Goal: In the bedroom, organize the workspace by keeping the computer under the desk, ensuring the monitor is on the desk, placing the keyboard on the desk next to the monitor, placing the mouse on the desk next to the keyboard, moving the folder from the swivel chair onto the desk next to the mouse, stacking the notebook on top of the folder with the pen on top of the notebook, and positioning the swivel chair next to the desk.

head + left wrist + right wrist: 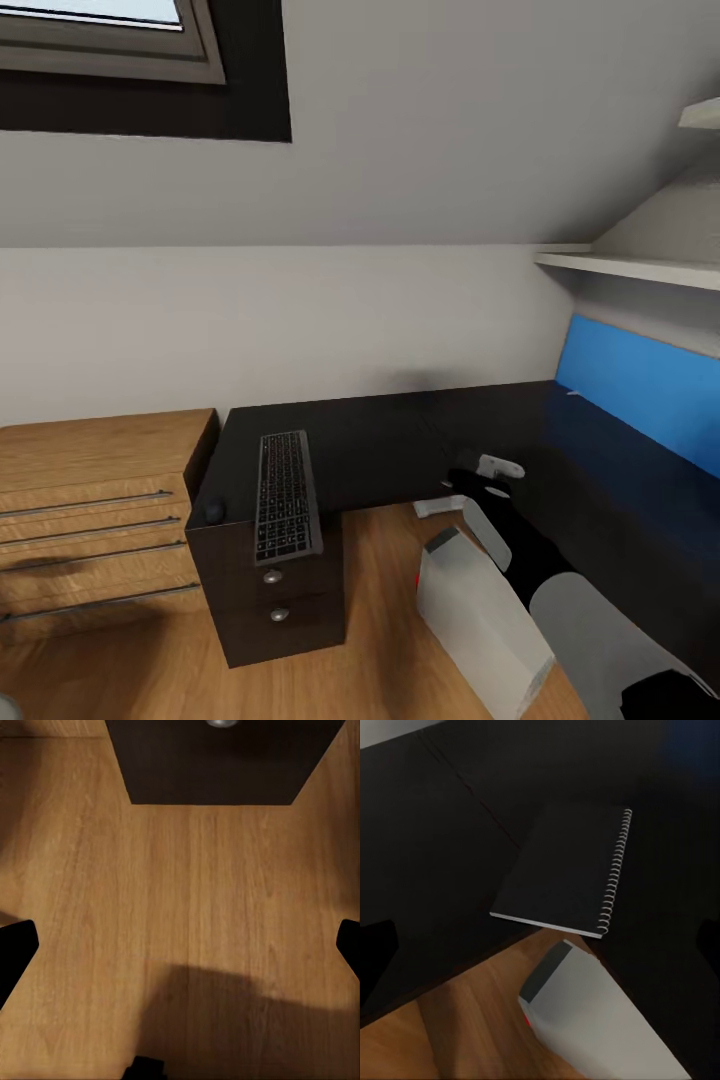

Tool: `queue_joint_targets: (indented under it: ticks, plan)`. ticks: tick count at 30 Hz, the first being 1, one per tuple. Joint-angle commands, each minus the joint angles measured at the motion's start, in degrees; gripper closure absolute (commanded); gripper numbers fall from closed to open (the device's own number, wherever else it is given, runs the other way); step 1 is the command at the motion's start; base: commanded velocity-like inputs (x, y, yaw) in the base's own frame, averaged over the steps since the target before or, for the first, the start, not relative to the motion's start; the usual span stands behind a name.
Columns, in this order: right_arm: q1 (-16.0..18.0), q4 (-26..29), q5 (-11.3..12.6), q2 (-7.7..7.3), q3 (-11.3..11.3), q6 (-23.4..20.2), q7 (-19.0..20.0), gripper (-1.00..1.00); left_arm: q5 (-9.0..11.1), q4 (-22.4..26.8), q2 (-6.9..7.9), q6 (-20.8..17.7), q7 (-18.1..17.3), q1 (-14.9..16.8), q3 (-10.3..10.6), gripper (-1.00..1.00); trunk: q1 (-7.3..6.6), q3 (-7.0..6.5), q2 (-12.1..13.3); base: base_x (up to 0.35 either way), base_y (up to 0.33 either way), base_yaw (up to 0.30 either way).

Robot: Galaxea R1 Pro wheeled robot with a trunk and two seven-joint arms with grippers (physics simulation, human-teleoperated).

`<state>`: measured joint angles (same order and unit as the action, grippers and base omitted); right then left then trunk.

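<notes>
The right gripper [492, 478] hangs over the inner corner of the black desk [400, 440], and its wrist cam looks down on the notebook [562, 874], a dark spiral-bound book lying flat on the desk with one corner poking past the edge. Only the dark tips of the fingers [375, 960] show at the frame sides, wide apart with nothing between them, so that claw is spread. Just under the notebook's corner stands the computer [480, 615], a silver-grey tower on the wood floor [187, 915] tucked into the desk's angle, red spot on its dark end. Further out, the keyboard [286, 495] lies on the drawer end of the desk, with the mouse [214, 511] just beside it near the desk's edge. The left gripper [180, 945] points at bare floor in front of the drawer unit, its tips far apart too, so open and empty. A wooden chest [95, 520] sits next to the desk.
</notes>
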<state>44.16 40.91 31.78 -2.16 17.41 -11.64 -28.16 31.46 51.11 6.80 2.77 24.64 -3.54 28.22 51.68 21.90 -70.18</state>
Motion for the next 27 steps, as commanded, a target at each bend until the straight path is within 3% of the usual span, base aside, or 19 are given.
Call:
queue_joint_targets:
  ticks: [1,6,10,16,27]
  plan:
    - [0.04,0.63,0.3,-0.08,0.35,-0.2,-0.53,-1.0,0.62,0.07,0.11,0.3,0.41,0.02,0.26,-1.0,0.01,0.06,-0.04,0.0,-0.011,0.048]
    - [0.03,0.7,0.29,-0.09,0.35,-0.15,-0.57,-1.0,0.62,0.08,0.09,0.3,0.41,0.02,0.26,-1.0,0.01,0.06,-0.04,0.0,-0.005,0.159]
    - [0.04,0.67,0.22,-0.21,0.29,0.27,-0.54,-1.0,0.62,0.06,0.06,0.3,0.33,0.02,0.25,-1.0,0.01,0.06,-0.04,0.0,-0.258,0.2]
    - [0.04,0.67,0.28,-0.29,0.26,0.34,-0.42,-1.0,0.62,0.05,0.06,0.25,0.32,0.02,0.25,-1.0,0.01,0.06,-0.04,0.0,-0.251,0.038]
    - [0.04,0.67,0.3,-0.29,0.26,0.62,-0.36,-1.0,0.65,0.04,0.06,0.23,0.32,0.02,0.25,-1.0,0.01,0.06,-0.04,0.0,-0.049,0.004]
